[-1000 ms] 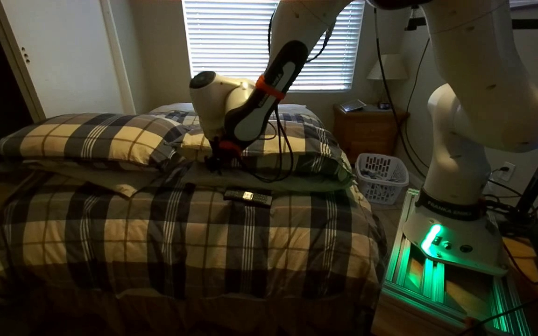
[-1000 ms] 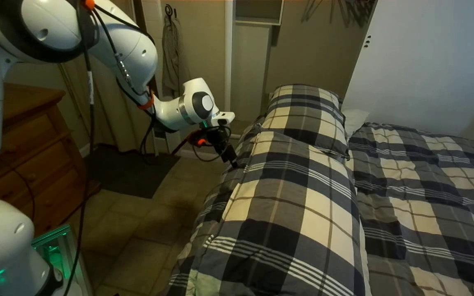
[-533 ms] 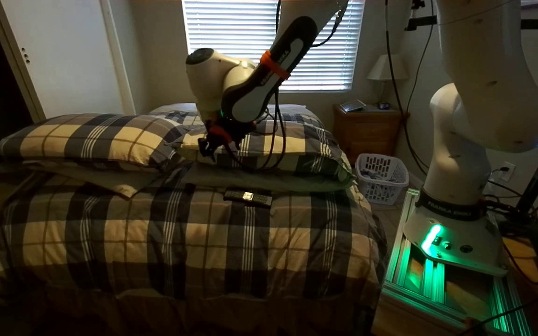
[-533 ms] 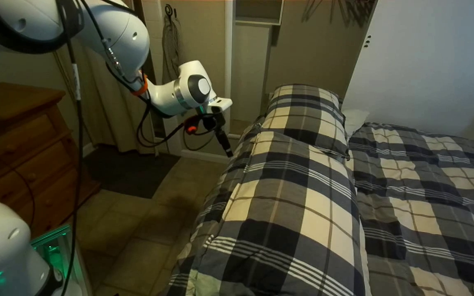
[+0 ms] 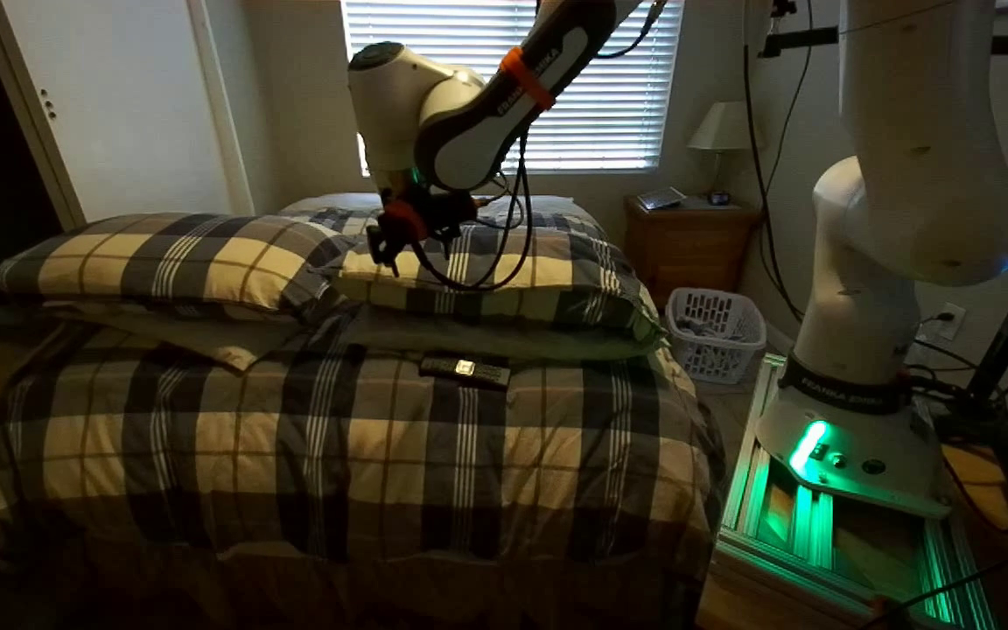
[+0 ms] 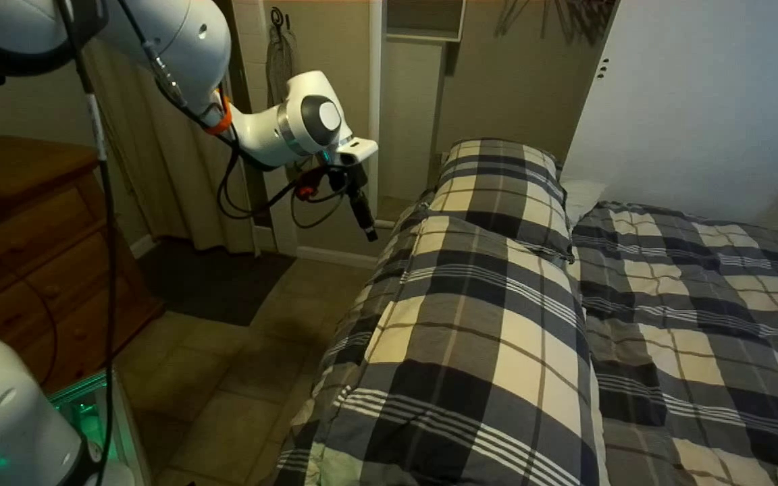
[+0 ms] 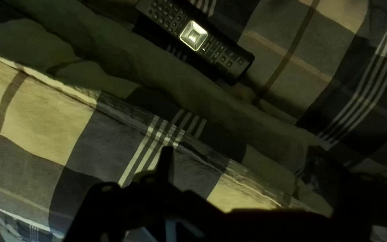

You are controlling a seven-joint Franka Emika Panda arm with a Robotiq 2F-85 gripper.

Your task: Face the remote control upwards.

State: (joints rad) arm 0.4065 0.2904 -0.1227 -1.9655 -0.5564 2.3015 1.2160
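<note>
In an exterior view my hand point(image 6: 371, 234) hangs in the air, slanting downward, its tip showing just beside the plaid bedding point(image 6: 693, 324); I see it side-on and its spread is hidden from here. My white arm point(image 6: 261, 138) reaches in from the left, an orange band point(image 6: 224, 118) around it and a black cable point(image 6: 111, 270) hanging beside it. A near pillow point(image 6: 470, 324) and a far pillow point(image 6: 497, 182), both plaid, lie one behind the other. Behind my arm stands a wooden chest of drawers point(image 6: 44, 250), and a dark mat point(image 6: 220, 280) lies near it on the tiled floor point(image 6: 227, 418).
</note>
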